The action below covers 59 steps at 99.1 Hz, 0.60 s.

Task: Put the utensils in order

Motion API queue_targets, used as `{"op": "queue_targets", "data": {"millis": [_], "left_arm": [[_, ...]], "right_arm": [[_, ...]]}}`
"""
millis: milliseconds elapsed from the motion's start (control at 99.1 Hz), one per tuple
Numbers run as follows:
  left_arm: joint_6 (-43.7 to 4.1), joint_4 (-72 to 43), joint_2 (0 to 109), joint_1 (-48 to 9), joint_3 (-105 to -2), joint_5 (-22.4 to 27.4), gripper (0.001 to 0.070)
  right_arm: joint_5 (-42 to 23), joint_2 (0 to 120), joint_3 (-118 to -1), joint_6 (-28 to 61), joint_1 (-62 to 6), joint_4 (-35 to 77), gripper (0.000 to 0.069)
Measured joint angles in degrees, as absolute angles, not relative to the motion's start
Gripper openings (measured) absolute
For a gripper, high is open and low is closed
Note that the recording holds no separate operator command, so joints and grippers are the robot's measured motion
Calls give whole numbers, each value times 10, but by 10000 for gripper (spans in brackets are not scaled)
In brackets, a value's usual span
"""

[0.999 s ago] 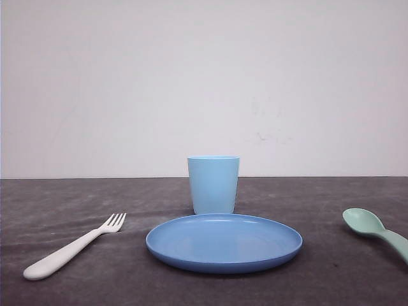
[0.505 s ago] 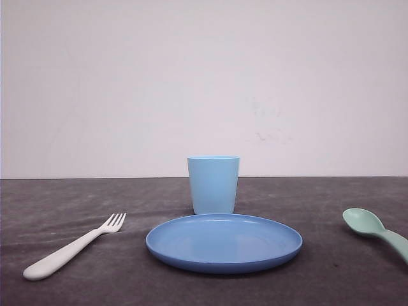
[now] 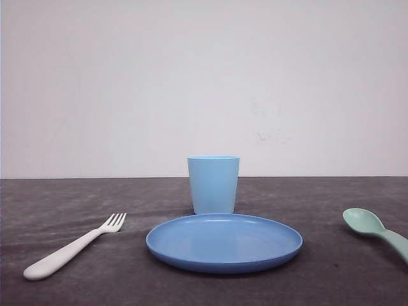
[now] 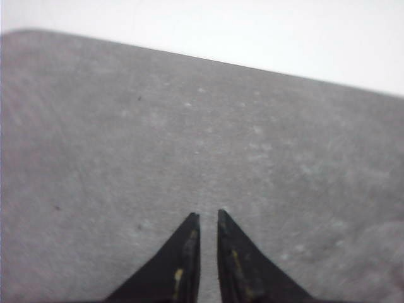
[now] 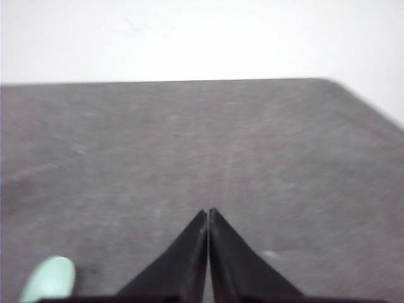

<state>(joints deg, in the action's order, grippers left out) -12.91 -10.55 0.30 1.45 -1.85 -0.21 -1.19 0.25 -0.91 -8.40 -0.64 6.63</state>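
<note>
here no writing shows; left hand (image 4: 206,218) nearly closed, right hand (image 5: 208,213) closed, both holding nothing.

A plate (image 3: 224,242) lies at the middle of the surface (image 3: 95,287). A cup (image 3: 213,184) stands upright just behind the plate, toward the wall (image 3: 204,83). A fork (image 3: 71,248) lies on the surface to the left of the plate, apart from it, its tines pointing back and toward the plate, its handle toward the front left. A spoon (image 3: 376,232) lies on the surface to the right of the plate, well apart from it, its bowl farther back and its handle running toward the front right edge of the front view.
</note>
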Motion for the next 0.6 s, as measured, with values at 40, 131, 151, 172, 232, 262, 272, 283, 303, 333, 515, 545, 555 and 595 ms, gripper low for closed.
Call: {"op": "queue_targets", "data": {"millis": [40, 131, 151, 172, 232, 262, 272, 283, 303, 333, 515, 545, 555, 595], "left_arm": [[-143, -105, 3, 15, -18, -2, 24], [-161, -105, 3, 15, -18, -2, 24], [-164, -105, 3, 15, -18, -2, 24], [-169, -105, 3, 15, -18, -2, 24], [-191, -105, 3, 15, -18, -1, 24], [-206, -105, 3, 15, -18, 2, 24], [-211, -105, 3, 15, -18, 3, 24], [-216, -105, 3, 15, -18, 5, 24], [-227, -105, 3, 15, -18, 11, 24], [-242, -105, 3, 15, -18, 21, 24], [-298, -121, 22, 15, -32, 49, 24], [-301, -124, 32, 15, -41, 50, 24], [-302, -125, 36, 15, -45, 50, 24], [-303, -128, 53, 15, -65, 51, 24]], "right_arm": [[-12, 3, -9, -103, -6, 67, 2], [-12, 3, -9, -127, -6, 66, 2], [-12, 3, -9, -132, -6, 66, 2], [-11, 3, -9, -138, -6, 65, 2], [-11, 3, -9, -159, -6, 58, 2], [-11, 3, -9, -170, -6, 53, 2], [-11, 3, -9, -173, -6, 52, 2], [-11, 3, -9, -176, -6, 51, 2], [-11, 3, -9, -183, -6, 49, 2], [-10, 3, -9, -194, -6, 47, 2], [32, 27, -49, -235, -6, 74, 2], [33, 39, -67, -235, -6, 76, 2], [34, 44, -73, -235, -6, 75, 2], [36, 63, -101, -234, -6, 77, 2]]}}
